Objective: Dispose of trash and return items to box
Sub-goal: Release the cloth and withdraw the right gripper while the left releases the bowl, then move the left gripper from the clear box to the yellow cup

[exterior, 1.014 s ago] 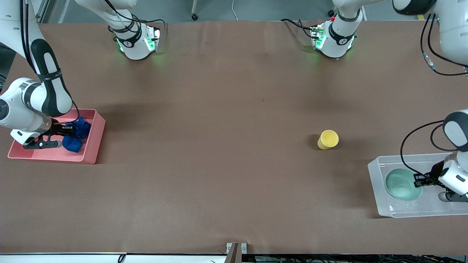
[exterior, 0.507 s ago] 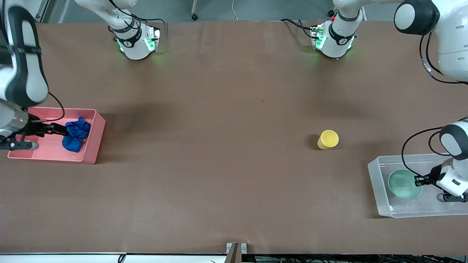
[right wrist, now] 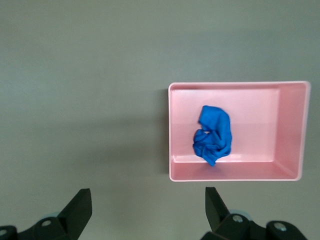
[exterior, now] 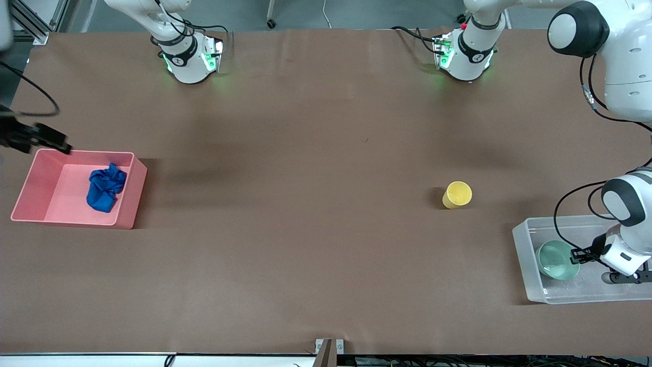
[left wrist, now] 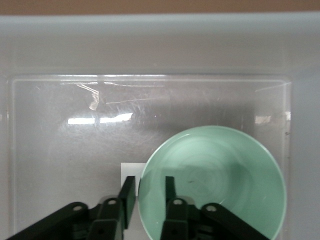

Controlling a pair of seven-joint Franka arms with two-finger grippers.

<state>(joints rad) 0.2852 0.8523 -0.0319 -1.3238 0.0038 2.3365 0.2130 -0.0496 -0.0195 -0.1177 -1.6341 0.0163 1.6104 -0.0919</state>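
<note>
My right arm has pulled up and away from the pink bin (exterior: 127, 191), and its jaws now hang spread wide with nothing between them, the right gripper (right wrist: 145, 212) high over the surface beside the bin. The blue cloth wad (exterior: 105, 187) lies loose inside the bin against the wall toward the middle of the surface, so I judge the trash part done.

At the left arm's end, the clear tub (exterior: 524, 265) now holds the mint-green bowl (exterior: 557, 259), which has sunk from tilted and lifted to sitting low on the tub's floor, partly covering the white sticker (left wrist: 129, 170). My left gripper (left wrist: 146, 192) straddles the bowl's rim, one finger inside and one outside; the jaws have begun to part and stand slightly apart, and I cannot tell whether they still touch the rim. I judge the bowl returned, the release just under way.

The yellow cup (exterior: 457, 194) stands alone on the open surface, near the tub and farther from the front camera. It is what remains. Nothing lies between cup and tub; only the bowl narrows the free floor inside.
</note>
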